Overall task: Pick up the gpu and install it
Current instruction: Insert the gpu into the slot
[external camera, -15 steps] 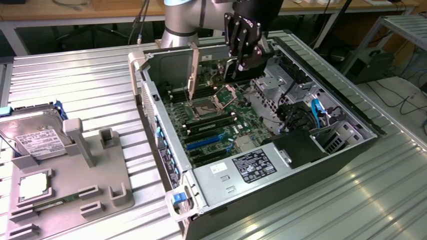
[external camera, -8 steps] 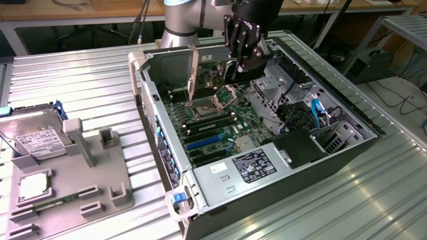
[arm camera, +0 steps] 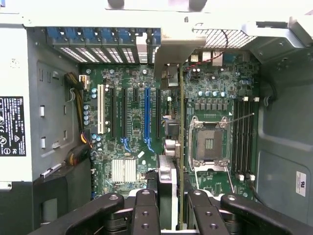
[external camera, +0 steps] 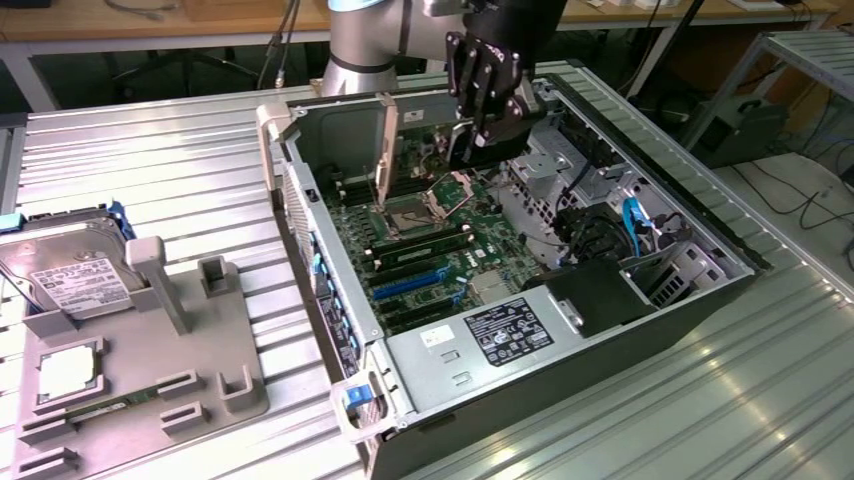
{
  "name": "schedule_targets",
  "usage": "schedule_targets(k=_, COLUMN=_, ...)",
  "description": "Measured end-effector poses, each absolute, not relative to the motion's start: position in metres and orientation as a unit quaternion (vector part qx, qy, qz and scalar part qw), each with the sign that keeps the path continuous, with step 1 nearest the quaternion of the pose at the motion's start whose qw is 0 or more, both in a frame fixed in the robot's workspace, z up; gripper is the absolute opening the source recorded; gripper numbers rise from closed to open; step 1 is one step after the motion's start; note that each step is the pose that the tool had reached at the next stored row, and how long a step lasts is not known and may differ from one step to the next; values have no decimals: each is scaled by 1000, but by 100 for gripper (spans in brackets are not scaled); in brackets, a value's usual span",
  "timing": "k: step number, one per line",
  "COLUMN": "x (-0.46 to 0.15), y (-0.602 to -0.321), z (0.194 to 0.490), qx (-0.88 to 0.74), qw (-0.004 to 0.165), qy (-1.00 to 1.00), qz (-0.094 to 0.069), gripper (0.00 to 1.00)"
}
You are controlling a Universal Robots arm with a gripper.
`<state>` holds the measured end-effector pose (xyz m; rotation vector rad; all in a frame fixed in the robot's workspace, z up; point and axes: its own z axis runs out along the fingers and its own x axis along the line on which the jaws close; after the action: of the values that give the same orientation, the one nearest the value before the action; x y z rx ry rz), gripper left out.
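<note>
The fingers (arm camera: 145, 210) stand narrow, pressed against the two faces of the gpu (arm camera: 181, 147), which the wrist view shows edge-on as a thin line running away from the gripper (arm camera: 171, 198). The card's silver bracket (arm camera: 168, 51) is at its far end, close to the row of rear slot openings (arm camera: 98, 51) in the case wall. In the exterior view the gripper (external camera: 483, 125) hangs over the far part of the open computer case (external camera: 694, 230). There the card stands on edge, and its bracket (external camera: 386, 160) points down at the exterior view's left of the fingers. Below it lies the motherboard (arm camera: 132, 147). The card's line falls between the blue expansion slot (arm camera: 146, 112) and the empty CPU socket (arm camera: 209, 143), with the memory slots (arm camera: 243, 137) farther off beyond the socket. The pick-up looks done, since the card is off any holder and carried above the case. The install appears not yet done, because the expansion slots read as bare and the card seems to sit above the board rather than in a slot, though its lower edge cannot be made out. Well apart, at the exterior view's left, a grey parts fixture (external camera: 174, 330) on the ribbed metal table (external camera: 174, 150) carries a silver hard drive (external camera: 74, 280).
</note>
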<state>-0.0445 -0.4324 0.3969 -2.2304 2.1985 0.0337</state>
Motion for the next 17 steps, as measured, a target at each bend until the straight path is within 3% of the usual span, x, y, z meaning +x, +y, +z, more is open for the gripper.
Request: schedule_targets(k=17, x=-45, y=-432, z=389, qx=-712, qw=5, qy=702, qz=11, gripper=28)
